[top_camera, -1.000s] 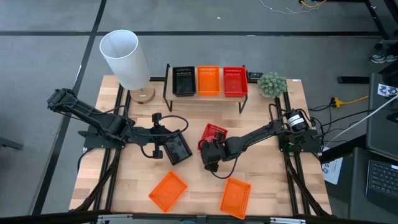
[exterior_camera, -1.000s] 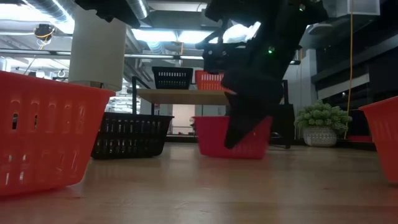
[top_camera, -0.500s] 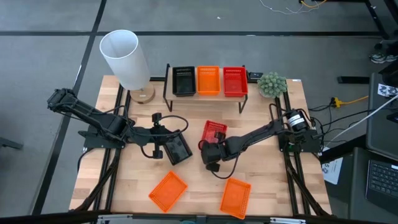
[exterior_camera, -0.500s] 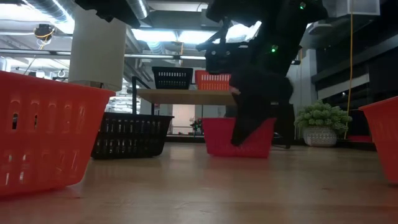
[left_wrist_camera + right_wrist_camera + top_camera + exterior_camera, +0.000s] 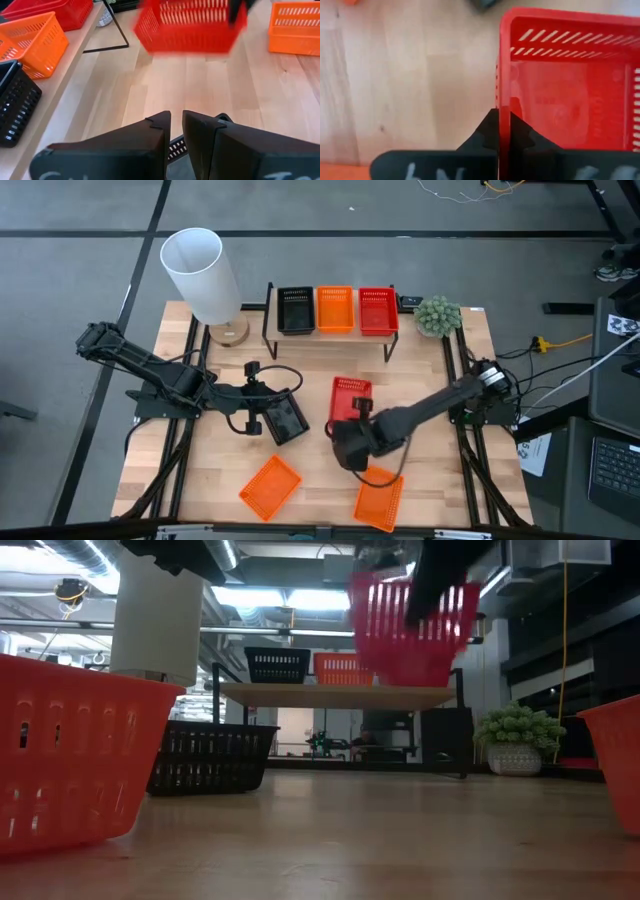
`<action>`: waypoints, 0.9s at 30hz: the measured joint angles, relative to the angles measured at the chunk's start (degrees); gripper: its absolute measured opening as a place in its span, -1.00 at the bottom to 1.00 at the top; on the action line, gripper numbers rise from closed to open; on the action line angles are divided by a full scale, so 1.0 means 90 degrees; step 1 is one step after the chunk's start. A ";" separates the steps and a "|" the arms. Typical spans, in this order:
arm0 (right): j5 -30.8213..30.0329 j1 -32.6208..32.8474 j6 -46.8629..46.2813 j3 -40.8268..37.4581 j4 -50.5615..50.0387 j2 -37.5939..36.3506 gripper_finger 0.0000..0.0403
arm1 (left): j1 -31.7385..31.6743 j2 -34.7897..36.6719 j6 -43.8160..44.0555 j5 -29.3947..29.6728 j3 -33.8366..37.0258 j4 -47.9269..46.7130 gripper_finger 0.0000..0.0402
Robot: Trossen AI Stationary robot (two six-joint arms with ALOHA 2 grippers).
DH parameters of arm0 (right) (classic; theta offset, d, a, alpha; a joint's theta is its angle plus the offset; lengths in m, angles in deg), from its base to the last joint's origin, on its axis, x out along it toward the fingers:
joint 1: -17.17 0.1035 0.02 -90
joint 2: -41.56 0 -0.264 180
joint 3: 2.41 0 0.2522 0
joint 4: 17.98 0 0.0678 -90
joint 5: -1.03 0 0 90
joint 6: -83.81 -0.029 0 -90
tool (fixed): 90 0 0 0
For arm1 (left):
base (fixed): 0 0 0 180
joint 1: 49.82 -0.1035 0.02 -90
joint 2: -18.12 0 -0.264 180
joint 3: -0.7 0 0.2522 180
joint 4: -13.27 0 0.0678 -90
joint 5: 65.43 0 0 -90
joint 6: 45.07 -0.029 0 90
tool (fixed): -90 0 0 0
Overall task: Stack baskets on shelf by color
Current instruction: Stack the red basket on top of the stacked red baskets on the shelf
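On the shelf (image 5: 330, 335) at the far side stand a black basket (image 5: 295, 310), an orange one (image 5: 335, 310) and a red one (image 5: 378, 310). My right gripper (image 5: 347, 432) is shut on another red basket (image 5: 351, 400), which hangs high above the table in the low view (image 5: 410, 620). Left of the middle, my left gripper (image 5: 262, 420) hangs empty above a black basket (image 5: 286, 418) whose bottom rests on the table (image 5: 210, 755). Two orange baskets (image 5: 270, 485) (image 5: 378, 498) lie flat near the front edge. My right gripper pinches one wall of the red basket at its rim (image 5: 503, 100), one finger inside and one outside. The fingers come from above, slanting down. The basket is lifted clear of the table, roughly level with its open side up. My left gripper has nothing between its fingers, which slant down from the table's left. The black basket stays on the table.
A tall white cylinder lamp (image 5: 200, 270) stands at the far left and a small potted plant (image 5: 438, 315) at the far right, beside the shelf. Bare wood lies between the shelf and the held basket.
My right gripper has risen with the red basket and drawn a little toward the near edge. The basket stood on the table a second ago, first slid and turned slightly, and now hangs clear.
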 joint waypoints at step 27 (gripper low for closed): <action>-0.0877 -0.3113 0.3832 0.1084 -0.2774 -0.2668 -1.00 | 0.0000 0.0000 -0.0184 0.0053 -0.0002 0.0055 -0.80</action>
